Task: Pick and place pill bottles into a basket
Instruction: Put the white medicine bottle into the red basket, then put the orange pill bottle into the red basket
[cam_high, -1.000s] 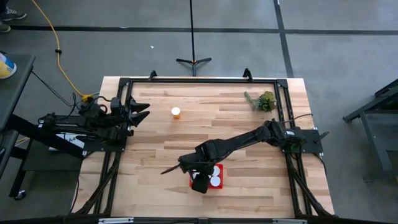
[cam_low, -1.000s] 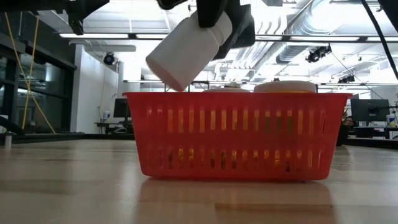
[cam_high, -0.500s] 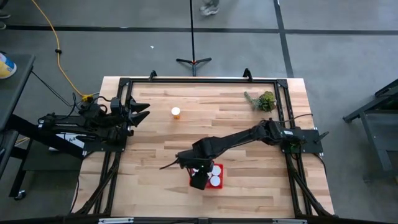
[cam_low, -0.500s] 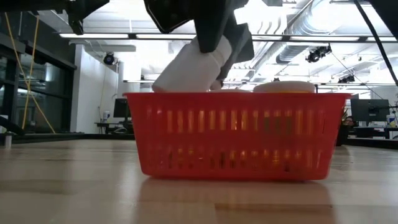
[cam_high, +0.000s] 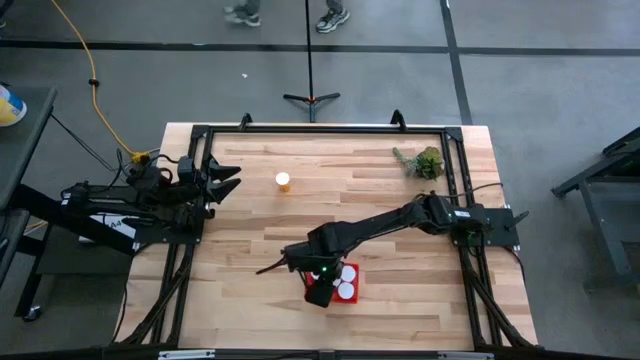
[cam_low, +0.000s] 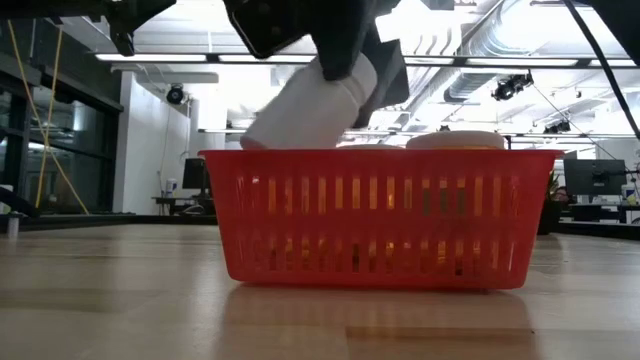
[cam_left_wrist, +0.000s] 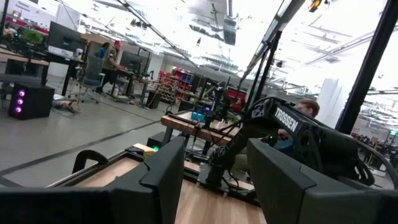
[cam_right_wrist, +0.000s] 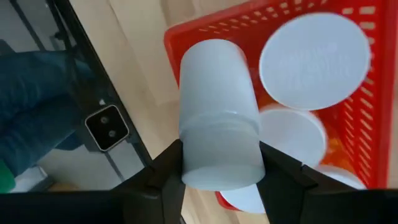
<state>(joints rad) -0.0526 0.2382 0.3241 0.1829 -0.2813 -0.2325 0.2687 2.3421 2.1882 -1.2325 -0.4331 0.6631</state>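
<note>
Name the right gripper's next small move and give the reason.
Probably open the fingers. The right gripper holds a tilted bottle whose lower end already dips behind the basket rim, beside capped bottles inside. The left gripper waits at the table's edge.

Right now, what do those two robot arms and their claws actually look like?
Both are dark, slim jointed arms. Each claw, left and right, ends in two flat, angular black fingers. The right arm's housing bears white "TROSSEN" lettering, and a small green light glows near its wrist.
</note>
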